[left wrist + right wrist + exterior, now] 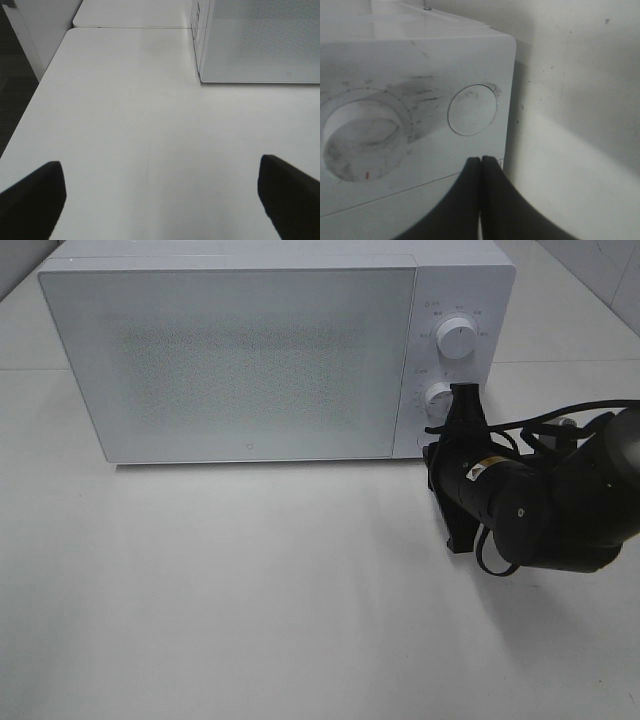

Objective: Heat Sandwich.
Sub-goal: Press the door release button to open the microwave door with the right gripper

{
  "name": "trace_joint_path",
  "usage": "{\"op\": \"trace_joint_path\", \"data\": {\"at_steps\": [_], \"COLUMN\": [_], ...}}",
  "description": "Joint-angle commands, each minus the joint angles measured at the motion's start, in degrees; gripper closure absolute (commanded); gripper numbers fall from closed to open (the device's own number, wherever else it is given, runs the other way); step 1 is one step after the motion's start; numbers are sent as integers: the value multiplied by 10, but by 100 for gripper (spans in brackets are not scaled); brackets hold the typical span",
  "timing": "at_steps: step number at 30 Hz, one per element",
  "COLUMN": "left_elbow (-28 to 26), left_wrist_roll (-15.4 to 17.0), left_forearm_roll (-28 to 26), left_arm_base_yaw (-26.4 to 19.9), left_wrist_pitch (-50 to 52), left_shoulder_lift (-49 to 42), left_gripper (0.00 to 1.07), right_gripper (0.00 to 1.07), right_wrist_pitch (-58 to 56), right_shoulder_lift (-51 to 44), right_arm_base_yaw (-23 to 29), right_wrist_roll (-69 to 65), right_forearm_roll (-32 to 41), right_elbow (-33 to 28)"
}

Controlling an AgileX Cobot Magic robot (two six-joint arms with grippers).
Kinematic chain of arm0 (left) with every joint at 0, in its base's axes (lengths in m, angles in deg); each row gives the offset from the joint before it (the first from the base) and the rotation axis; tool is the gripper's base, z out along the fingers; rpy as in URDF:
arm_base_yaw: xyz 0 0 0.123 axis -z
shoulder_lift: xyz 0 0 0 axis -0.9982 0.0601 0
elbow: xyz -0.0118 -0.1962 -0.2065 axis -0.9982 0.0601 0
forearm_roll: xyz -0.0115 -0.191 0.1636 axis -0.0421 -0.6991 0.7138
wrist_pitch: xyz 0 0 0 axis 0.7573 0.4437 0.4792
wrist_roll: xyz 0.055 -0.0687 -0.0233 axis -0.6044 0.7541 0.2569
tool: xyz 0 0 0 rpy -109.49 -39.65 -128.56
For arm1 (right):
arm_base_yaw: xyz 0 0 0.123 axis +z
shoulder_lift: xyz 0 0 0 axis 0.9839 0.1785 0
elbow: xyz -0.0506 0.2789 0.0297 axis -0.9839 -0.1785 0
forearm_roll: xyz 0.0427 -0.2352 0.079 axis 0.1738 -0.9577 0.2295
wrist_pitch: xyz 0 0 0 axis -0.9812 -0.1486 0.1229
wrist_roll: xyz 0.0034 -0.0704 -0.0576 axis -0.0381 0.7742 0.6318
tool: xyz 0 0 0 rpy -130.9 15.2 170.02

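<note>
From the high camera, the white box-shaped microwave oven (240,360) sits on the white worktop (250,590) with its frosted door closed. My right gripper (463,392) is up against the control panel, beside the lower round white knob (437,398).

The left wrist camera shows the left gripper (160,165) over bare worktop with its jaws wide apart, holding nothing.

The right wrist camera shows the right jaws pressed together, tips just short of a flush round button (472,110) next to a white dial with a red mark (365,140).

My worry is that the narrow tips skid off the button onto the dial, or that a hard push shoves the oven backwards.

I can't see the sandwich in any view, so I can't describe it. It may be behind the door.
</note>
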Motion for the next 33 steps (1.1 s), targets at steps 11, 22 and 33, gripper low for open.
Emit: {"op": "trace_joint_path", "data": {"at_steps": [11, 22, 33], "left_elbow": [2, 2, 2], "left_wrist_roll": [0, 0, 0], "left_forearm_roll": [0, 0, 0], "left_arm_base_yaw": [-3, -3, -3], "left_wrist_pitch": [5, 5, 5], "left_shoulder_lift": [-15, -15, -15], "left_gripper": [9, 9, 9], "right_gripper": [106, 106, 106], "right_wrist_pitch": [-27, 40, 97], "right_shoulder_lift": [60, 65, 105], "right_arm_base_yaw": [-41, -41, -48], "right_wrist_roll": [0, 20, 22], "right_forearm_roll": [-34, -6, -5], "right_elbow": [88, 95, 143]}}
